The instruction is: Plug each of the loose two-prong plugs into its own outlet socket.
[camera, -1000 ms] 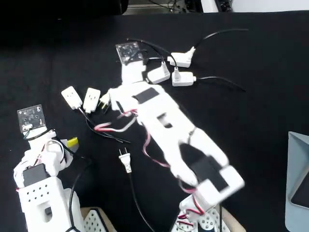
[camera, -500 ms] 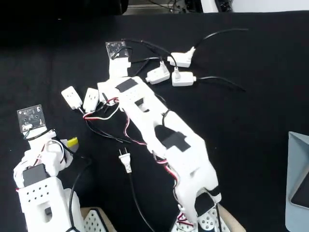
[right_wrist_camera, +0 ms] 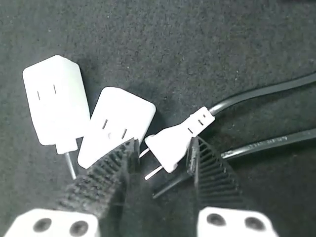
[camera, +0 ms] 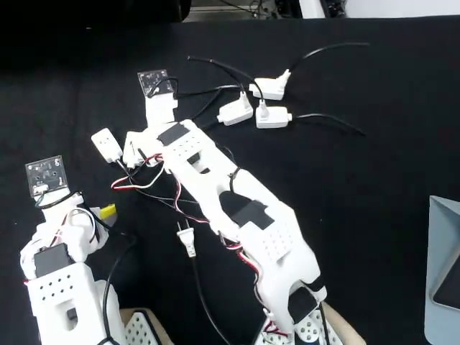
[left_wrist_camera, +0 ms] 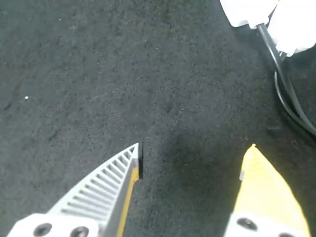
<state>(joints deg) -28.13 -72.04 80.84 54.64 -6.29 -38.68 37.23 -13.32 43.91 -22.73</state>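
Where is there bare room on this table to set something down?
The widest bare cloth lies on the right, between the long white arm, the back sockets and the grey object at the edge. A smaller free patch is the far left corner, beyond the two near sockets. It is crowded around those and the loose plug, where cords cross.
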